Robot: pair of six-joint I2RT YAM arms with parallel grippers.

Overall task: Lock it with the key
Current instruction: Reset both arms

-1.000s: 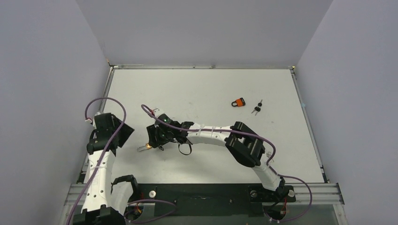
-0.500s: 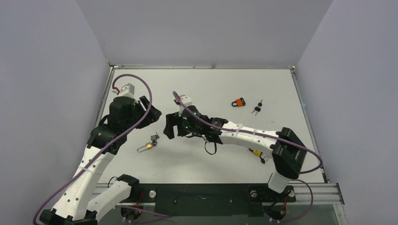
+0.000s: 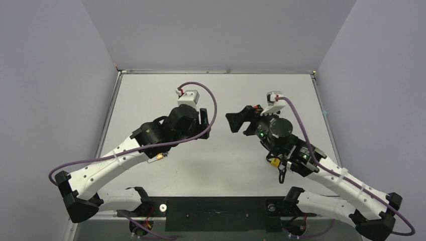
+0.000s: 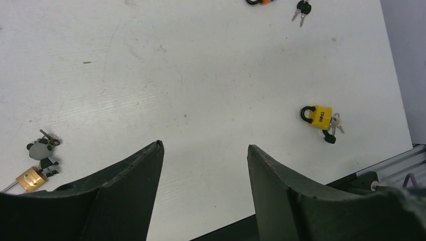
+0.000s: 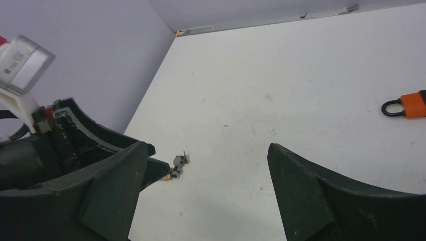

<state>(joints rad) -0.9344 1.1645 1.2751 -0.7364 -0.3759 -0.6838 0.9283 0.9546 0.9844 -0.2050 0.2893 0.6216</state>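
A brass padlock [image 4: 31, 178] with a grey and black key bunch [image 4: 43, 151] lies at the near left; it also shows in the right wrist view [image 5: 171, 173] and the top view [image 3: 160, 156]. A yellow padlock [image 4: 319, 115] with keys [image 4: 333, 128] lies at the near right, partly under the right arm [image 3: 274, 162]. An orange padlock [image 5: 410, 105] and loose black keys [image 4: 301, 7] lie far right. My left gripper [image 3: 203, 120] [image 4: 205, 148] is open and empty above the table's middle. My right gripper [image 3: 235, 122] [image 5: 208, 148] is open and empty, facing it.
The white table [image 3: 221, 90] is walled by grey panels on three sides. A black rail [image 3: 216, 206] with the arm bases runs along the near edge. The left arm's wrist and camera [image 5: 30, 100] fill the left of the right wrist view.
Both arms have left the brass padlock. The left arm swung right to the table's middle. The right arm drew back to the right, and its gripper now points left.
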